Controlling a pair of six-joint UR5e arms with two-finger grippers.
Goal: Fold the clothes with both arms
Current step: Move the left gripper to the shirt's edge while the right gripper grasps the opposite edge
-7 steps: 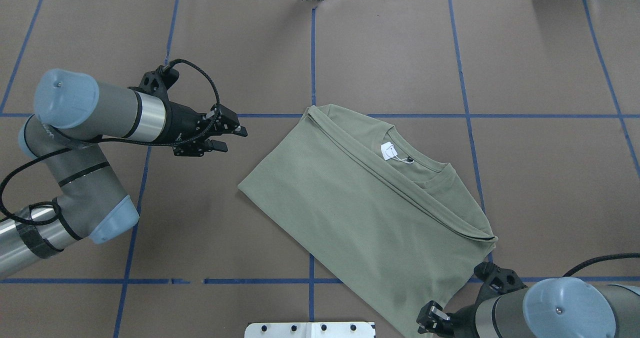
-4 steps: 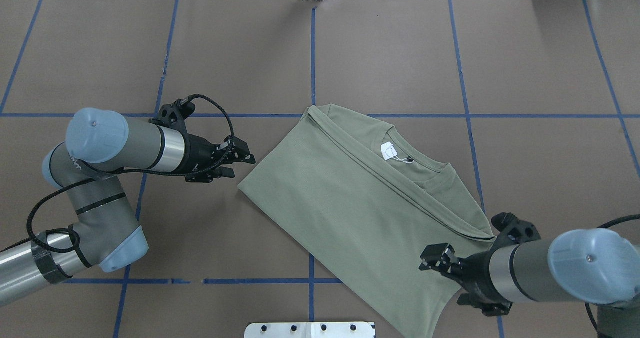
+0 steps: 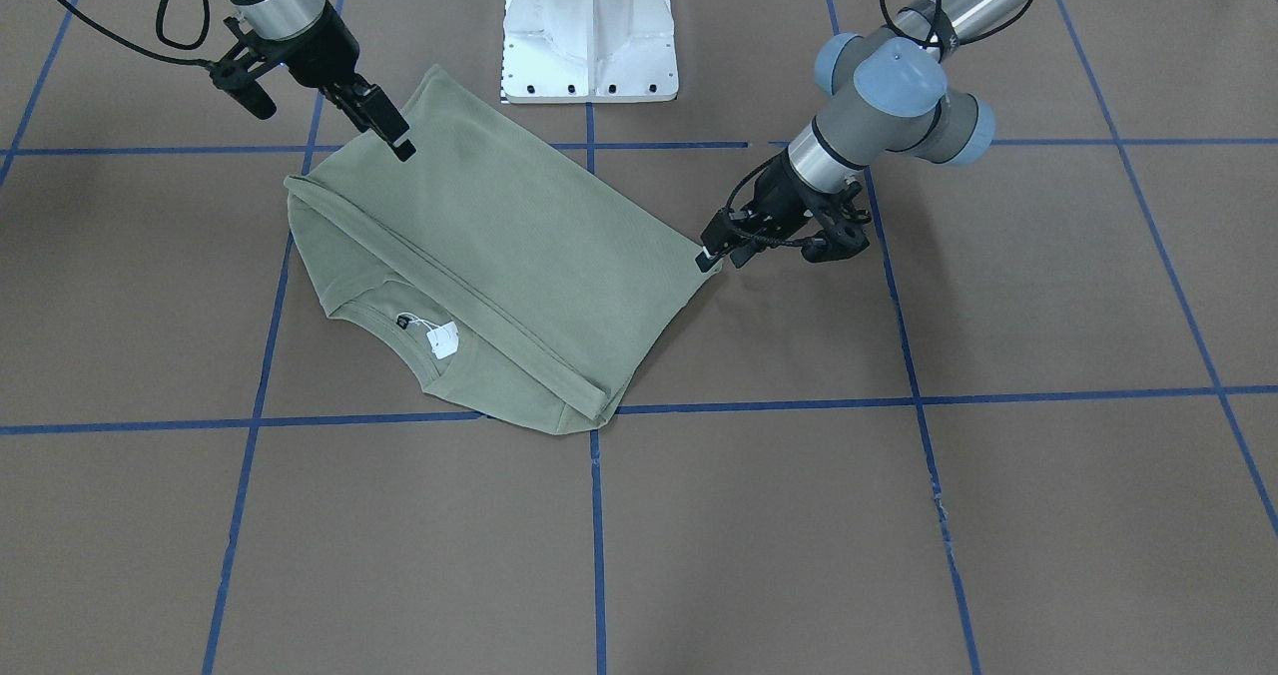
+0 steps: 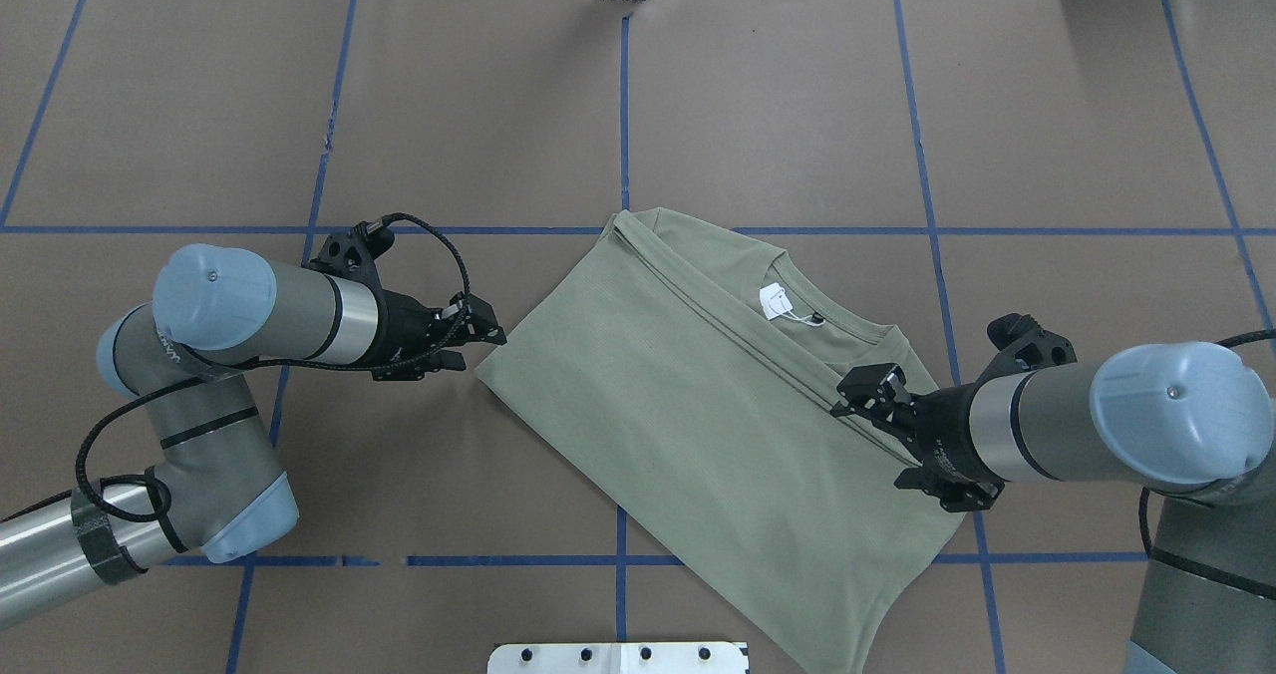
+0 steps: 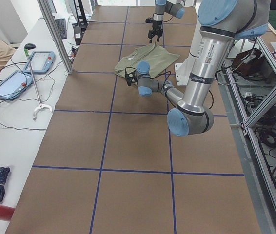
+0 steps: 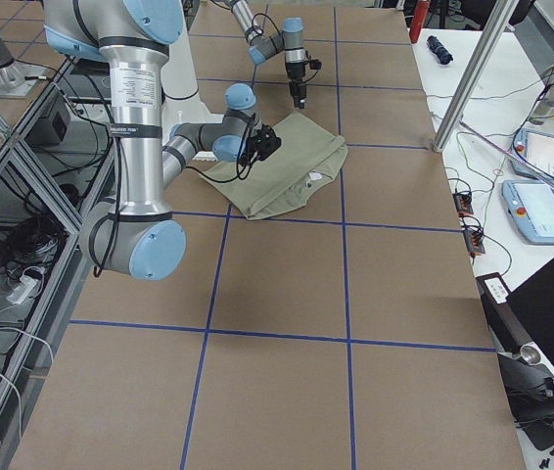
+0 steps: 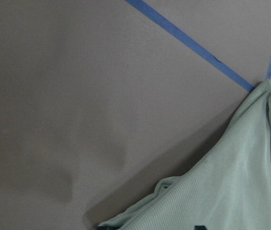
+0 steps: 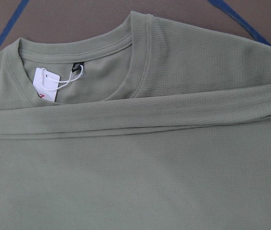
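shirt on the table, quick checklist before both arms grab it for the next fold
1. Shirt lies flat with one long fold across it: ok.
2. Left gripper sits at the shirt's side corner: ok.
3. Left gripper open, ready to pinch: ok.
4. Right gripper is over the shirt, at the long fold: ok.
5. Right gripper open: ok.
6. Paper tag lies apart from both grippers: ok.
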